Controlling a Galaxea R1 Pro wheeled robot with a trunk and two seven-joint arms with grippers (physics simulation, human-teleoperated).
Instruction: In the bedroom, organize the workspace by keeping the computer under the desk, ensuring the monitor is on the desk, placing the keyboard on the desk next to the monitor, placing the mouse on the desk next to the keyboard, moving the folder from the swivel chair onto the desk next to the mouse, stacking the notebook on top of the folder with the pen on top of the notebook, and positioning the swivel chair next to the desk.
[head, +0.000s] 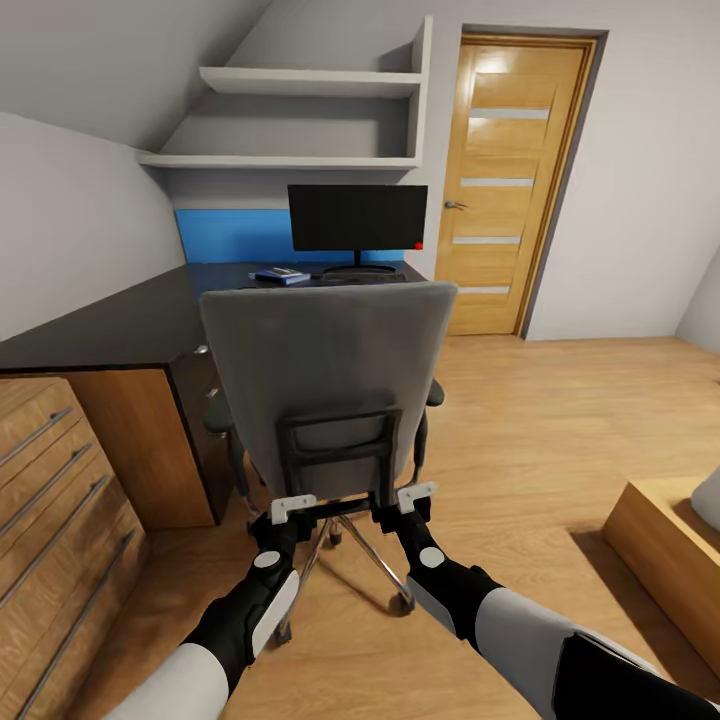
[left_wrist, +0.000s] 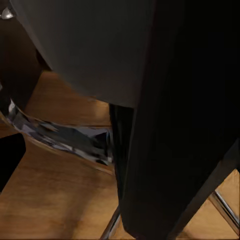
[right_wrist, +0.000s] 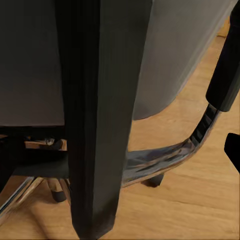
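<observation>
The grey swivel chair (head: 325, 360) stands with its back to me, still a way out from the black desk (head: 130, 320). My left gripper (head: 292, 510) and right gripper (head: 416, 494) are each shut on the black frame at the bottom of the chair's back (left_wrist: 170, 125) (right_wrist: 100, 100). The chair's chrome base (right_wrist: 160, 160) shows underneath. On the desk, the black monitor (head: 357, 217) stands at the back, with the keyboard (head: 360, 278) just visible in front of it. Left of the keyboard lies the blue folder (head: 268, 281) with the grey notebook (head: 285, 271) on top. Mouse, pen and computer are hidden.
A light wooden drawer cabinet (head: 50, 500) stands at my left, beside the desk. A wooden door (head: 505, 180) is at the back right, white shelves (head: 300, 120) hang above the desk, and a low wooden box (head: 670, 560) sits at the right. Open wooden floor lies right of the chair.
</observation>
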